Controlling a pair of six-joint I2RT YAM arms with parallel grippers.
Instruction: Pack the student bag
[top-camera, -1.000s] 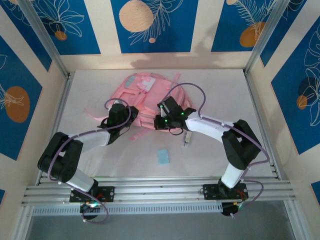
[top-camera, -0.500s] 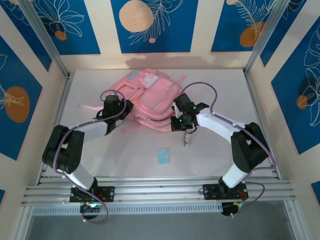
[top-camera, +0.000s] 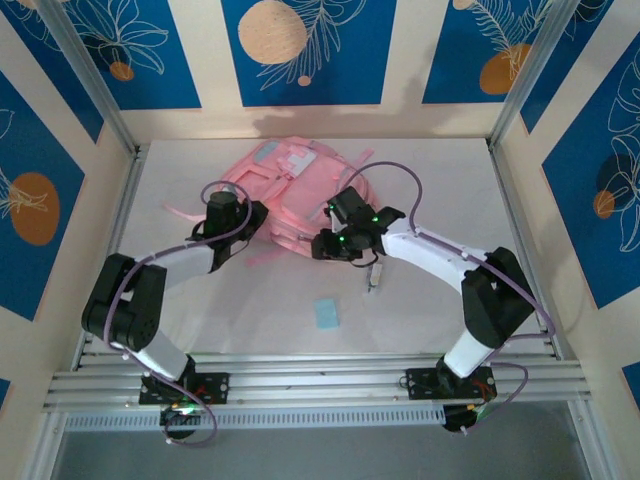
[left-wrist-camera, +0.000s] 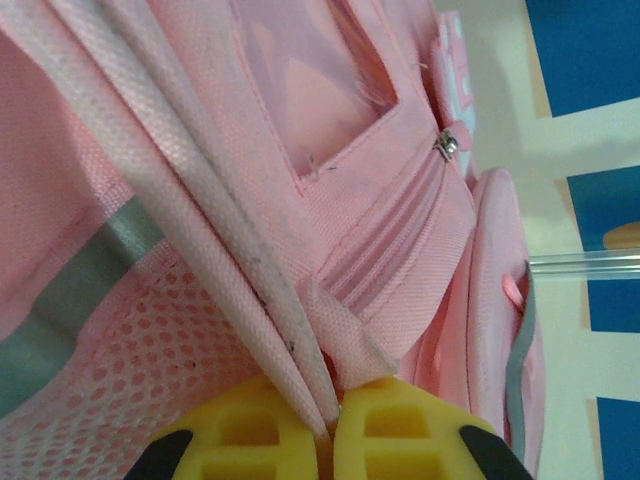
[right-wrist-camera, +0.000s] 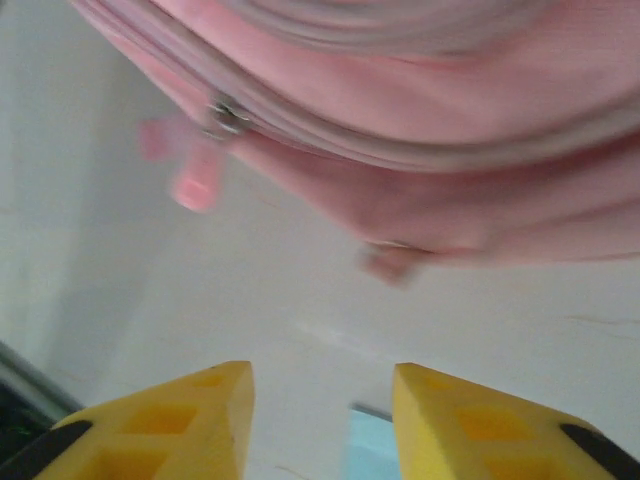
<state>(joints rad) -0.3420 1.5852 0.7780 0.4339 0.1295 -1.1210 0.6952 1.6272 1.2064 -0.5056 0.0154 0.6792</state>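
The student bag (top-camera: 292, 180), a large soft pink backpack, lies at the back middle of the table. My left gripper (top-camera: 250, 222) is at its left near edge. In the left wrist view this gripper (left-wrist-camera: 330, 425) is shut on a pale pink strap of the bag (left-wrist-camera: 400, 200), pinched between the yellow fingertips. My right gripper (top-camera: 322, 245) is at the bag's near edge. Its yellow fingers (right-wrist-camera: 205, 410) stand open above bare table, with nothing between them. The bag (right-wrist-camera: 430, 100) is just beyond them, and a zipper pull (right-wrist-camera: 218, 115) with a pink tab hangs there.
A small light blue flat item (top-camera: 326, 314) lies on the table in front of the bag, and its corner (right-wrist-camera: 375, 450) shows between my right fingers. A small grey-white item (top-camera: 373, 279) lies by the right arm. Pink straps (top-camera: 180, 213) trail left. Walls enclose the table.
My right gripper has opened and risen slightly at the bag's near edge. The bag has shifted toward the back since a second ago. My left gripper keeps its hold.
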